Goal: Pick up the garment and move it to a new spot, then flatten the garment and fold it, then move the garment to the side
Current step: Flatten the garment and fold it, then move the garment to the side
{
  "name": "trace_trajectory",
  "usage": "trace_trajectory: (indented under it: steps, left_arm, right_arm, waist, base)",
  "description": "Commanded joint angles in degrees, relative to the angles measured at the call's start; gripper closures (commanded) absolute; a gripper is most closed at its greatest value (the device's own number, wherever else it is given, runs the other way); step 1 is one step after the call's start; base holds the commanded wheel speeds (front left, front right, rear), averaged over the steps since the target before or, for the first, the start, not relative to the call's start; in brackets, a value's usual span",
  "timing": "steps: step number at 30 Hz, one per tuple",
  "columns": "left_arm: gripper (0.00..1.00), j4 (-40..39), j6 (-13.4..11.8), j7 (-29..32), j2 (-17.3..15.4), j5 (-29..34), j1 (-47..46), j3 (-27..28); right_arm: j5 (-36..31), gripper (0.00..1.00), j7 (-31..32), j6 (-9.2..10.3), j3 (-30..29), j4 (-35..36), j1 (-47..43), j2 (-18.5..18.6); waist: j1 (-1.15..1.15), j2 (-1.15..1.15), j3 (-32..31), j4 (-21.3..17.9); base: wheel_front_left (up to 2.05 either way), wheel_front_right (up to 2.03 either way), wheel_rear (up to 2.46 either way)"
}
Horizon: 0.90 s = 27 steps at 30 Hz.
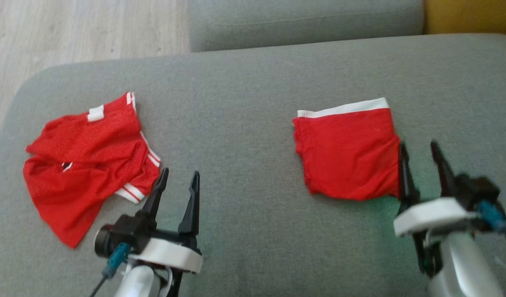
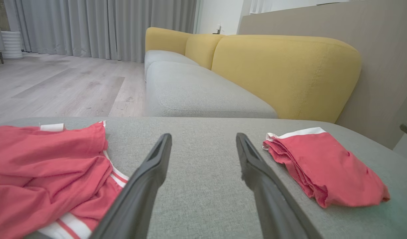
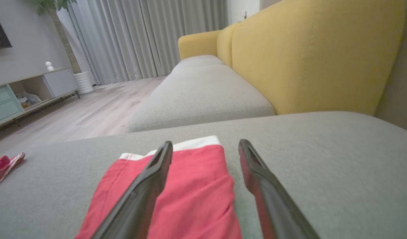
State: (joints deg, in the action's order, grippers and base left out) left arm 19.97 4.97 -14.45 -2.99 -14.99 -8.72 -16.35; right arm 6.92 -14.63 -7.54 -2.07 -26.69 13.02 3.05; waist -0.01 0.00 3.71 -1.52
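Lying folded at three o'clock on the cushion (image 1: 244, 123), the garment (image 1: 347, 154) is looking soft and light. Right gripper (image 1: 418, 145) and left gripper (image 1: 180, 171) are gaping empty; pinching all layers together seems wisest.

Black jaws, white wrist collars (image 1: 170, 253), teal plugs (image 1: 117, 255)

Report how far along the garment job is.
Done: the folded garment lies as a neat square on the right of the cushion. In hand: nothing; the right gripper stands open at its right edge, the left gripper open too. Left: the crumpled garment on the left lies unfolded.
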Motion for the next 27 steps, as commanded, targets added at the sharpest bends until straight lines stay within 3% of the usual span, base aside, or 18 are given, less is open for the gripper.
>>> trace_trajectory:
  steps: [1, 12, 18, 27]
  left_arm:
    - [0.00, -1.83, -0.17, -0.54, -0.15, 0.40, -0.55, 2.54]
    - [0.00, -2.45, 0.16, -0.55, 0.04, 1.01, -0.63, 2.84]
    - [0.00, -2.25, 0.58, -0.55, 0.08, 1.33, -2.57, 2.10]
    - [0.00, -2.27, 0.96, -0.55, 0.10, 0.64, -5.60, 1.28]
  right_arm:
    - [-0.38, 0.00, -0.36, 0.05, 1.89, 2.78, -0.68, -0.17]
    - [-0.48, 0.00, 0.07, 0.05, 0.92, 5.61, -2.87, -0.17]
    - [4.27, 0.00, 8.22, 0.05, -2.91, -0.28, 4.04, -0.17]
    - [0.57, 0.00, 14.19, 0.05, -8.50, -8.16, 11.51, -0.17]
  waist:
    - [0.01, 0.00, -0.58, -0.60]
    - [0.01, 0.00, 1.19, -0.15]
    - [0.01, 0.00, 5.45, 2.02]
    - [0.01, 0.00, 9.87, 4.89]
  base:
    - [0.00, 0.00, 0.00]
    - [0.00, 0.00, 0.00]
    - [0.00, 0.00, 0.00]
    - [0.00, 0.00, 0.00]
